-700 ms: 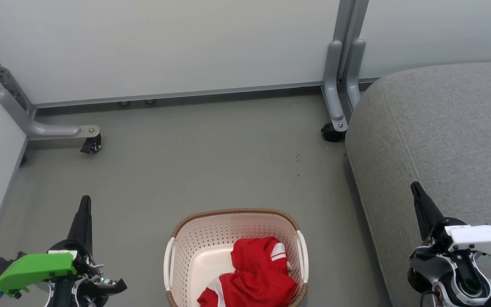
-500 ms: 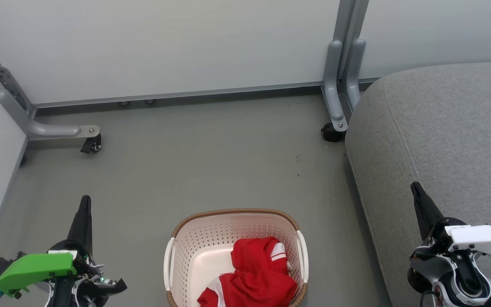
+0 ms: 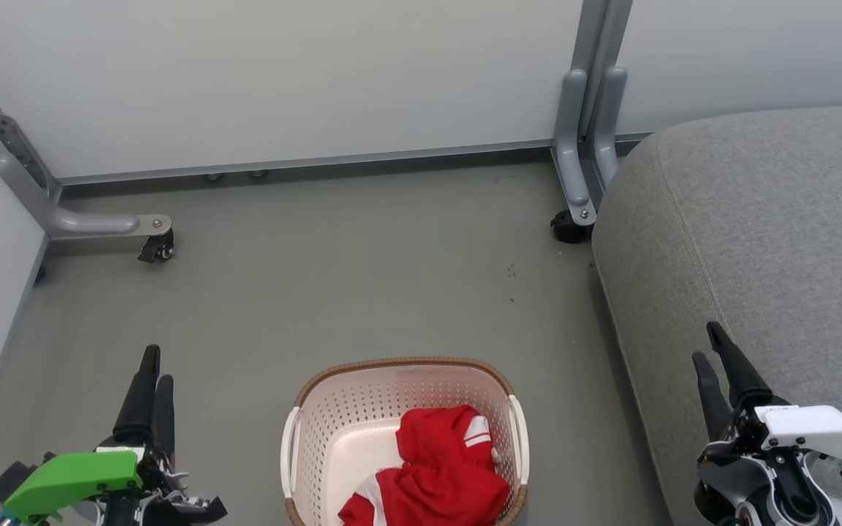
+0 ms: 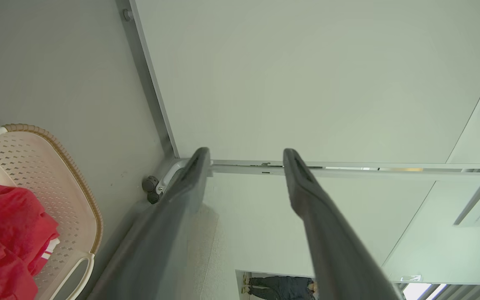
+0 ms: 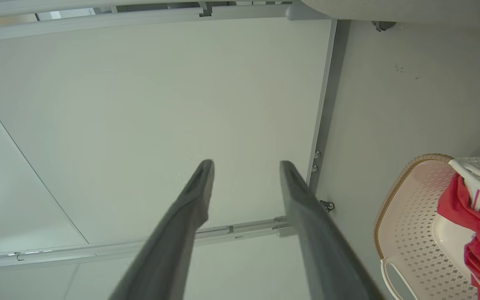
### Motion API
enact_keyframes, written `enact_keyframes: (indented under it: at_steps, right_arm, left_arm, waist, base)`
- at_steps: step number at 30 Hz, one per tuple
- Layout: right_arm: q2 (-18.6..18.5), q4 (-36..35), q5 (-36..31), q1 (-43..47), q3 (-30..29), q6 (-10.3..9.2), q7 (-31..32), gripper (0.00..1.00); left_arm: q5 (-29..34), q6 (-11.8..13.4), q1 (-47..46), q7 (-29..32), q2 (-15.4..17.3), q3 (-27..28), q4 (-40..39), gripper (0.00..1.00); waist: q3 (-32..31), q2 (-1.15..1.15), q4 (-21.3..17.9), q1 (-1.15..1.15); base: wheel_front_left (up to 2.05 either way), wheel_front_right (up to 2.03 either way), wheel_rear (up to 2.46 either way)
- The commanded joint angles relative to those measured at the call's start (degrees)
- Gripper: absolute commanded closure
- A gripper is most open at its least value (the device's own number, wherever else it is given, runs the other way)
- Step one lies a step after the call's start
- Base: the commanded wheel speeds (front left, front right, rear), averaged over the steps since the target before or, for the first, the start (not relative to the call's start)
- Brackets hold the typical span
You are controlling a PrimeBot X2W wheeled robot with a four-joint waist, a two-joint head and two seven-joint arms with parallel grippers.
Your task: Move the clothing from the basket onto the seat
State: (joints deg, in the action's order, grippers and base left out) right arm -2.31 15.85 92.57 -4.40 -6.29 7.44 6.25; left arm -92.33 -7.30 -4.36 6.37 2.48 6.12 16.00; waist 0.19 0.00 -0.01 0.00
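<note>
Red clothing [image 3: 432, 467] lies heaped in the near right part of the basket [image 3: 340, 416], which stands on the floor [image 3: 362, 263] near the grey seat [image 3: 772, 219]. The left gripper [image 3: 157, 365] and right gripper [image 3: 706, 342] hang either side of the basket, fingers spread and empty, the right one over the seat's near edge.

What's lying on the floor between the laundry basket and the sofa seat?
Nothing: the head view shows bare floor between basket and seat.
</note>
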Motion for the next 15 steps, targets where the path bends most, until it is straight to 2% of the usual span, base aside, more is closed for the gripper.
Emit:
enact_keyframes:
  at_steps: [1, 10, 15]
  right_arm:
    - [-0.2, -1.2, -0.3, -1.1, 0.4, 0.01, -0.8, 0.00]
    - [-0.5, -2.4, -2.0, -1.3, 2.5, 0.02, -3.3, 0.00]
    - [-1.0, -3.4, -7.4, -1.5, 2.9, 0.02, -4.9, 0.00]
  left_arm:
    - [0.2, -0.1, -1.3, -0.8, 0.2, -0.5, -1.1, 0.00]
    - [1.7, -0.1, -2.1, -3.3, 0.7, -3.2, -2.6, 0.00]
    - [6.0, -0.1, -2.5, -5.0, 1.4, -4.4, -4.6, 0.00]
  waist:
    - [0.0, 0.00, 0.0, 0.00]
    - [0.2, 0.00, 0.0, 0.00]
    - [0.2, 0.00, 0.0, 0.00]
  base:
    - [0.00, 0.00, 0.00]
    - [0.00, 0.00, 0.00]
    - [0.00, 0.00, 0.00]
